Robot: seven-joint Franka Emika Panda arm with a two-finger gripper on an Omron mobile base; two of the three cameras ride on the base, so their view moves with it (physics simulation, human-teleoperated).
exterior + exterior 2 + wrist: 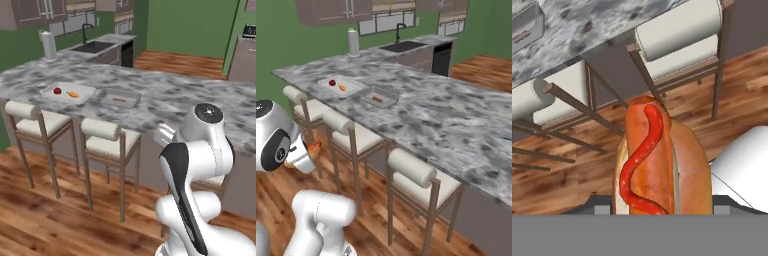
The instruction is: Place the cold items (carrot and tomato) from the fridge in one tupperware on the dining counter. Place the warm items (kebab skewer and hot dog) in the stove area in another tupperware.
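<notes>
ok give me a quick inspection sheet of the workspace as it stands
surface: marble dining counter, two tupperwares on it
job's things: tomato and carrot in left tupperware; kebab skewer in right tupperware; hot dog in the gripper
clutter: paper towel roll by the sink
gripper: gripper shut on hot dog, below counter height
cables: nothing seen
surroundings: stools, wooden floor, green walls

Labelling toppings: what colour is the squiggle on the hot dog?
Red, a wavy line along the hot dog, clearest in the hand view.
</notes>
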